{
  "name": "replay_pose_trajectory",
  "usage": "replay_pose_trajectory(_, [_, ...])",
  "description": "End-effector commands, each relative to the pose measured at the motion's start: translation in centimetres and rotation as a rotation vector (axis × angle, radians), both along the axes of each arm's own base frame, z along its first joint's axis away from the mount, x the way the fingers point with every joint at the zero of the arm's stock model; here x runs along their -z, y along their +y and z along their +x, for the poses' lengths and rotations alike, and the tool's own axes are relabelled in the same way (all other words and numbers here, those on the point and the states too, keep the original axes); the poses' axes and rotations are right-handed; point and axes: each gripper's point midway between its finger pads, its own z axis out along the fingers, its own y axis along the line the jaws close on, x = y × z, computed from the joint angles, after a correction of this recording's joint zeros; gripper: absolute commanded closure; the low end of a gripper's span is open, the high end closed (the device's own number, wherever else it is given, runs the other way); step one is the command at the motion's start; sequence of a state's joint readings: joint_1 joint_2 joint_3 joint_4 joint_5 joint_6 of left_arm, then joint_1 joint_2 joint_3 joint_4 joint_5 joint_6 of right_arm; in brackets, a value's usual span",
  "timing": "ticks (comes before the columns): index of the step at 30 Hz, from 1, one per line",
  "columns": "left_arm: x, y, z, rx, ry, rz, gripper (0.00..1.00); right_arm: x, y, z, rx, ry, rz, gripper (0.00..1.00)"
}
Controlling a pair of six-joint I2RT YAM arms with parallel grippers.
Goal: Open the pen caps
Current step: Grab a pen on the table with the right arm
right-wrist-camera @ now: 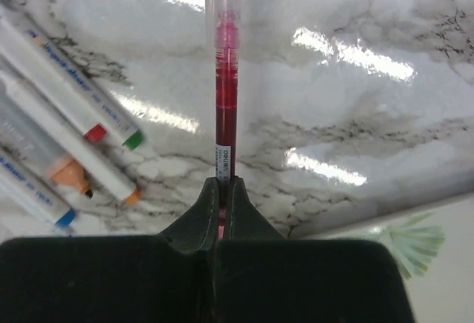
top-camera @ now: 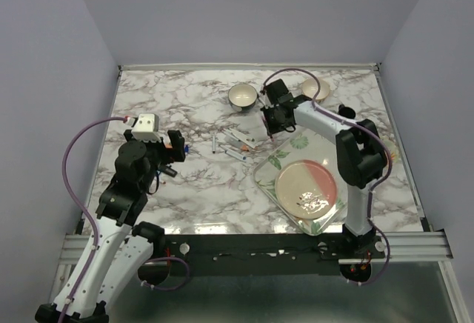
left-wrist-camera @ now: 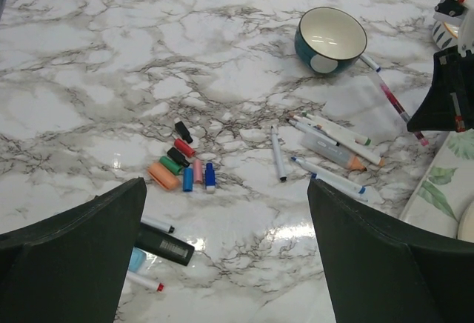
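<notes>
Several loose pen caps [left-wrist-camera: 184, 169] in orange, green, red, black, pink and blue lie together on the marble table; they also show in the top view [top-camera: 182, 145]. My left gripper [left-wrist-camera: 226, 212] is open and empty, hovering high just short of them. White-barrelled pens [left-wrist-camera: 329, 141] with coloured ends lie in a loose group mid-table [top-camera: 231, 145]. My right gripper [right-wrist-camera: 222, 186] is shut on a thin red pen [right-wrist-camera: 225, 108] whose far end is clear plastic; it points down at the table, right of the pen group [right-wrist-camera: 70, 127].
A dark bowl [top-camera: 242, 97] and a second bowl [top-camera: 315, 88] stand at the back. A floral tray [top-camera: 275, 161] holding a pink plate [top-camera: 305, 187] is at the front right. A black barcoded stick [left-wrist-camera: 164, 245] and two small pens lie by my left finger.
</notes>
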State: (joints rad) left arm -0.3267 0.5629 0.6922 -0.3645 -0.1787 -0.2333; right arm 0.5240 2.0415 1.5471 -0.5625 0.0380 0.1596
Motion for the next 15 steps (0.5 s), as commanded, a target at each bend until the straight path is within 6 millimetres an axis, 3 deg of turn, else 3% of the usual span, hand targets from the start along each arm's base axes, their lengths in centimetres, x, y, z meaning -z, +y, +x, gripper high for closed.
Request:
replay_pose_trajectory(1, [-0.7,-1.5,-0.1,0.076,-0.026,-0.065,0.01,-6.8,1.5,-0.8,-0.111,-0.133,0.161,1.00])
replay_pose_trajectory(3, [-0.9,-2.8,-0.3,0.142,-0.033,-0.102,0.01,-7.2,1.9,-2.3,-0.205,-0.133,0.195,0.99])
replay_pose_trajectory(4, [-1.1,-3.5,-0.5,0.178,-0.034,-0.130,0.01,-8.9,1.9,-2.9,-0.236,-0.171,0.222,0.99])
replay_pose_trajectory(6, [-1.5,-4.7,-0.8,0.234,-0.054,-0.182,0.01,-10.1,3.0,-5.0,-0.412,-0.187,0.296,0.99])
replay_pose_trajectory(8, [-2.6,-5.8,-1.1,0.274,-0.085,-0.282,0.01,-10.9,3.5,-7.9,-0.541,-0.184,0.364,0.99])
replay_pose_trajectory(10, [-1.7,-7.5,-1.7,0.353,-0.069,-0.373,0.01,-10.5,3.6,-10.2,-0.621,-0.145,0.414,0.99])
replay_pose_trajectory(11, [-3.1,-8.3,-1.9,0.381,-0.110,-0.488,0.01,-11.4,4.0,-11.4,-0.682,-0.154,0.460,0.99])
replay_pose_trajectory(12, [-1.3,-8.9,-1.9,0.392,-0.078,-0.538,0.01,-11.3,4.2,-12.3,-0.717,-0.138,0.485,0.99])
replay_pose_trajectory(13, [-1.2,-9.5,-2.2,0.427,-0.073,-0.597,0.01,-11.3,4.3,-13.1,-0.743,-0.122,0.505,1.00])
replay_pose_trajectory(14, [-2.5,-9.9,-2.3,0.447,-0.117,-0.685,0.01,-11.1,4.5,-14.3,-0.778,-0.091,0.546,0.99])
replay_pose_trajectory(15, [-1.0,-10.1,-2.3,0.444,-0.085,-0.726,0.01,-11.0,4.6,-14.8,-0.795,-0.074,0.563,0.99])
